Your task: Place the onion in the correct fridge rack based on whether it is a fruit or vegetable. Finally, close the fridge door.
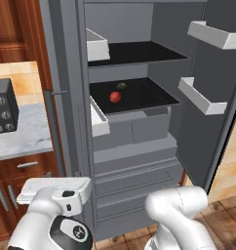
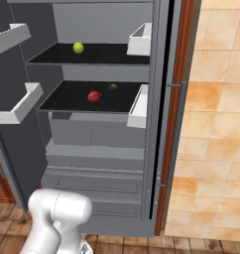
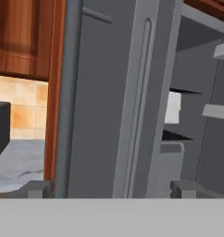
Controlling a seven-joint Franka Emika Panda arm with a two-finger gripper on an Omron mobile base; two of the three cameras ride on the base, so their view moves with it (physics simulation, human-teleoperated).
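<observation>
Lower black fridge rack (image 1: 154, 95) inside the open grey fridge: bears the red onion (image 1: 115, 97) toward the middle, with a small dark green item (image 1: 122, 86) just behind it, apart. Upper black shelf (image 2: 107, 54): carries a yellow-green fruit (image 2: 78, 47) toward its left.

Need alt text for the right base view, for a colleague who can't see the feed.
The open grey fridge shows the red onion resting on the lower black rack, a small dark green item behind it. A yellow-green fruit sits on the upper shelf; the door stands open at left.
</observation>
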